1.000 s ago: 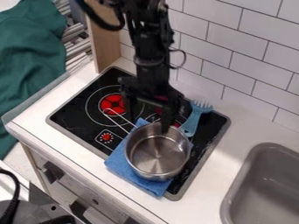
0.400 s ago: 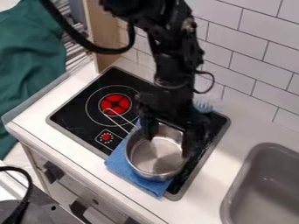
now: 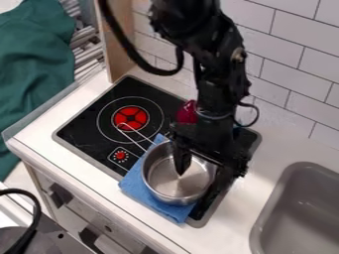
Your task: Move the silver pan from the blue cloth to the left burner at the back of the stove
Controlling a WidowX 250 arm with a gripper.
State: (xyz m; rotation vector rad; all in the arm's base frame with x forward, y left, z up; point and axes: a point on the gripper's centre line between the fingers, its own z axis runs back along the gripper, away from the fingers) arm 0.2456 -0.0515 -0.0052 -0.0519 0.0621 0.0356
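Gripper (image 3: 198, 179) is over the right side of the metal pot (image 3: 173, 181), fingers apart: one over the pot's interior, one by its right rim. Pot sits on blue cloth (image 3: 153, 200) on the black stove (image 3: 92, 124), handle toward the red burner (image 3: 130, 117); red thing (image 3: 187, 113) behind gripper, gray sink (image 3: 301, 213) at right.

The round silver pot (image 3: 162, 184) is smooth, shiny metal; the folded blue cloth (image 3: 136, 178) beneath looks soft and matt. The black stovetop (image 3: 86, 126) is glossy, the white wall tiles (image 3: 296, 74) smooth, the grey sink (image 3: 291, 218) satiny.
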